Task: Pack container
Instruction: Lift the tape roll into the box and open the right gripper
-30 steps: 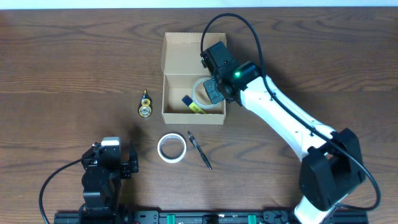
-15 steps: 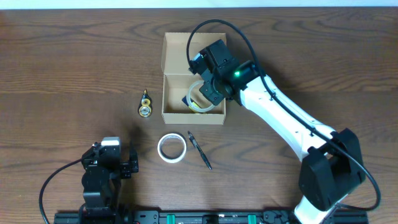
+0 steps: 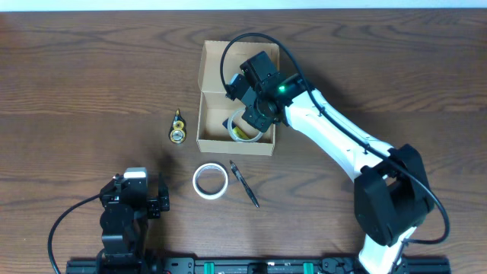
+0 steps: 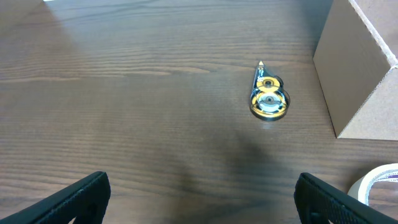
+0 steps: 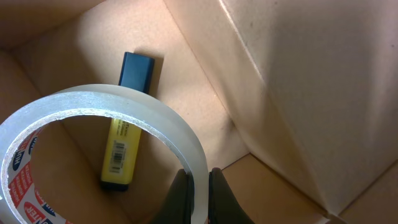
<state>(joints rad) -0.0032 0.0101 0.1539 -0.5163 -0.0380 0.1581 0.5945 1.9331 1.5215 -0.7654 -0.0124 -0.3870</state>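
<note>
The container [image 3: 214, 76] is a tan cardboard box with its flap lid open toward the far side. My right gripper [image 3: 255, 114] is over its right half, shut on the rim of a clear tape roll [image 5: 99, 112] held inside the box [image 5: 292, 93]. A yellow highlighter with a dark cap [image 5: 124, 146] lies on the box floor; it also shows in the overhead view [image 3: 242, 134]. My left gripper [image 4: 199, 202] is open and empty, low at the front left [image 3: 133, 199].
A white tape roll [image 3: 210, 181] and a black pen [image 3: 245, 183] lie in front of the box. A small yellow and blue correction tape dispenser [image 3: 177, 126] lies left of the box, also in the left wrist view [image 4: 268, 99], with the box wall [image 4: 357, 74] at right.
My right gripper has moved left and turned, carrying the clear tape roll further over the inside of the box. The left arm has not moved.
</note>
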